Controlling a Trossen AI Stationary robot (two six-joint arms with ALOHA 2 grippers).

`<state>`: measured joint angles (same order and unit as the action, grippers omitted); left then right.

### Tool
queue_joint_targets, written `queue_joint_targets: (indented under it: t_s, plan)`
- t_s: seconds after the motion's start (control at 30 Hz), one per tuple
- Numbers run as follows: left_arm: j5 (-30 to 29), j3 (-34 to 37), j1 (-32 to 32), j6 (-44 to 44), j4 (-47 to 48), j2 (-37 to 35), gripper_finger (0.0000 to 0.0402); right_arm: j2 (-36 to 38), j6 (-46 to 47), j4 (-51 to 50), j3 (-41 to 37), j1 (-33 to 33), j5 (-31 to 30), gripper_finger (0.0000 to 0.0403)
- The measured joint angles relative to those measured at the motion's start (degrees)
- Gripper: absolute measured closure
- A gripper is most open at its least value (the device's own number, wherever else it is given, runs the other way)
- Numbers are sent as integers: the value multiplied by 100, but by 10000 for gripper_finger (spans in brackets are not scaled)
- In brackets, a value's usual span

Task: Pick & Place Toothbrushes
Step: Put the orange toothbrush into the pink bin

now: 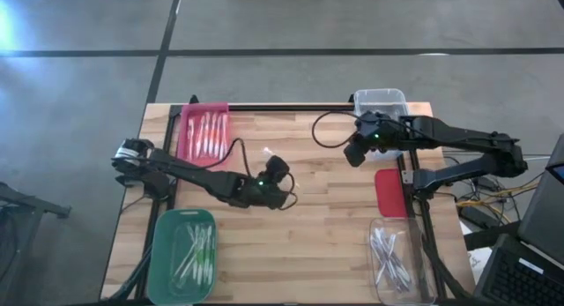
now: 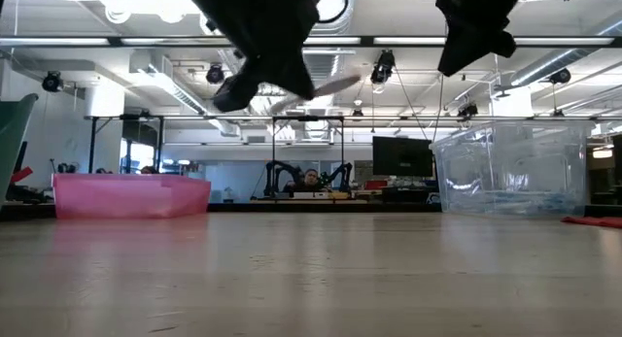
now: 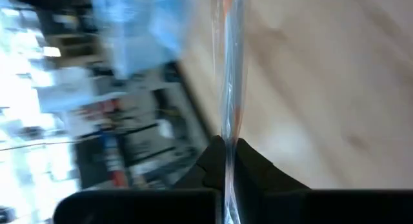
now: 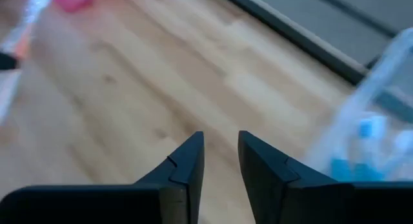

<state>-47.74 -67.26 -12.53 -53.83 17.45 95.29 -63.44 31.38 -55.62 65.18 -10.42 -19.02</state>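
Observation:
A thin pale toothbrush in clear wrap, with a pink-orange accent, sticks out of my left gripper, which is shut on it above the middle of the table. In the low view the toothbrush shows high above the tabletop. My right gripper hangs open with nothing between its fingers, above the table beside the far clear bin. More toothbrushes lie in the pink bin, the green bin and the near clear bin. My left gripper pinches the toothbrush between its two fingers, partway along the stick. The stick runs along the fingers and juts out beyond their tips. It is lifted clear of the table.
A red flat piece lies at the right, between the two clear bins. The far clear bin holds blue-accented pieces. Bare wood spreads across the middle and near part of the table. A black rail runs along the far edge.

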Motion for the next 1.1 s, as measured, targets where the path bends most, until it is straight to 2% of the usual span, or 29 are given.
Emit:
queue_joint_targets:
  t_s: [0.17,0.37,0.47,0.8,1.1]
  plan:
    - [-431,0,15,-1465,-1210,-3,391,475,121,1132,-742,105,779,298]
    - [-446,2,30,-3485,-2214,-4,391,816,267,3014,-1668,150,2254,286]
    - [-316,3,31,-4287,-2657,-4,391,836,450,3860,-2059,184,2668,281]
    - [137,7,67,-6172,-3690,-4,389,779,715,5328,-2757,354,3013,259]
    - [667,9,224,-6777,-3746,-4,389,732,769,5790,-2869,495,3153,241]
